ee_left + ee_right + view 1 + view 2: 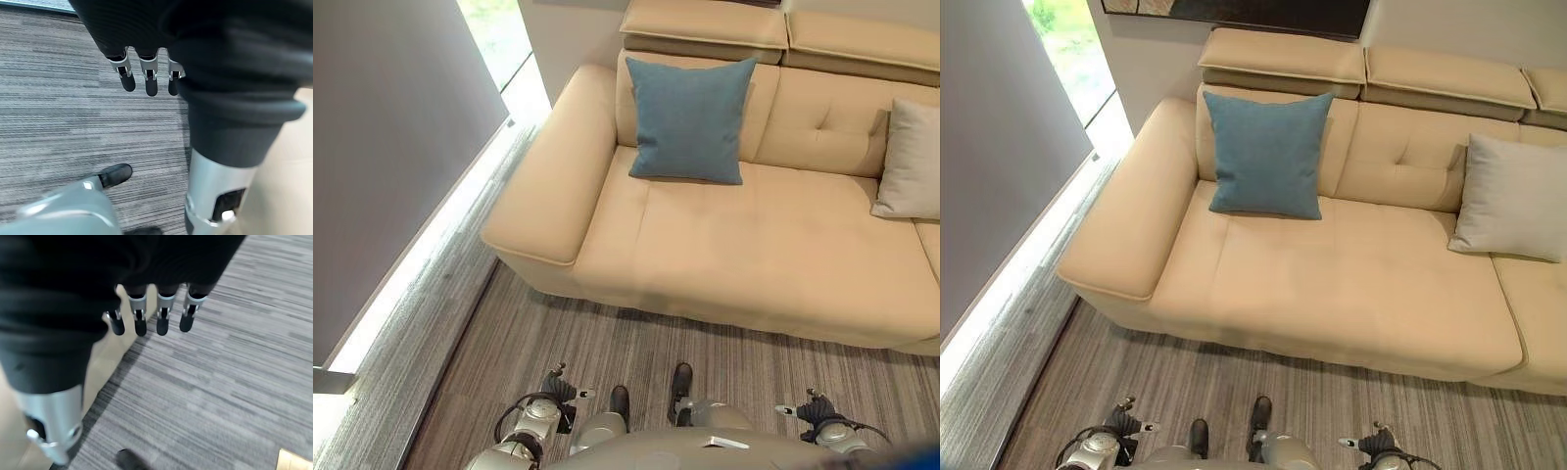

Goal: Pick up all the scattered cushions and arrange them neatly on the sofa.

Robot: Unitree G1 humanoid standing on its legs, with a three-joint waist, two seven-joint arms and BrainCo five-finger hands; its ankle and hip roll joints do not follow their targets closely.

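Observation:
A blue cushion (690, 119) stands upright against the backrest at the left end of the beige sofa (744, 245). Further right, a light grey cushion (1513, 199) leans on the backrest. My left hand (151, 81) hangs low over the carpet in front of the sofa, its fingers straight and holding nothing. Over the carpet on the other side, my right hand (163, 318) hangs the same way, open and empty, with the sofa's base beside it.
Grey striped carpet (636, 362) runs along the sofa's front. The wide armrest (553, 176) closes the sofa's left end. A grey blind (391, 127) and a bright window strip line the left side. A tan flat corner (296, 461) lies on the carpet.

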